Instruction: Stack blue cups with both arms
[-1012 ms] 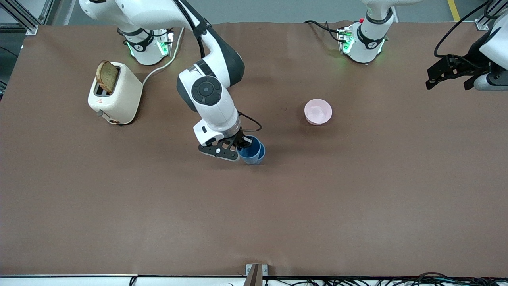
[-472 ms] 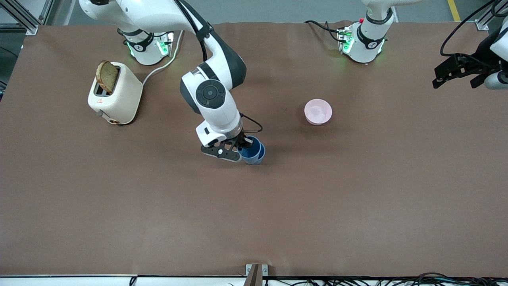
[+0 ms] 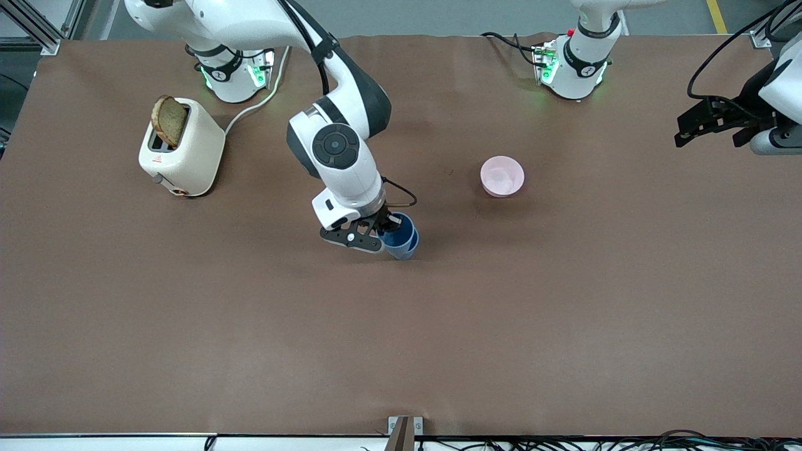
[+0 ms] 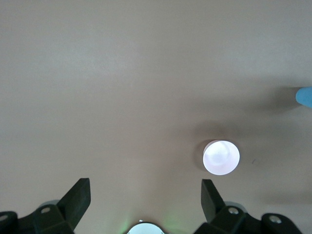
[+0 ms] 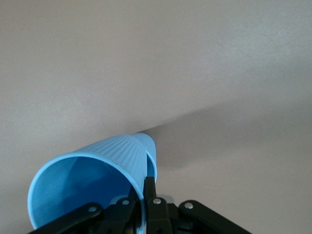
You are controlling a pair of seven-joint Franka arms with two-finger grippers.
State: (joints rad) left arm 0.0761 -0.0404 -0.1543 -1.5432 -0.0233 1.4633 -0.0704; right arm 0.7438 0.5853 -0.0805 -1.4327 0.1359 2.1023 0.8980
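Observation:
Near the table's middle, my right gripper [image 3: 383, 233] is shut on the rim of a blue cup [image 3: 396, 237], one finger inside the wall and one outside. The right wrist view shows this ribbed blue cup [image 5: 92, 165] tilted, with its lower end in front of a second blue cup [image 5: 152, 151], of which only a strip of rim and wall shows. In the front view the second cup [image 3: 410, 245] stands on the table. My left gripper [image 3: 708, 119] hangs open and holds nothing over the left arm's end of the table. Its wide-apart fingers [image 4: 80, 195] frame bare table.
A pale pink bowl [image 3: 502, 176] sits between the cups and the left arm's base, and shows in the left wrist view as the bowl [image 4: 221, 157]. A cream toaster [image 3: 185, 150] with a bread slice [image 3: 169, 120] stands near the right arm's base. The brown table [image 3: 401, 344] is bare nearer the camera.
My right wrist has shifted slightly toward the cups, keeping its hold on the cup. The left gripper has drifted a little back and forth at the table's end, still open.

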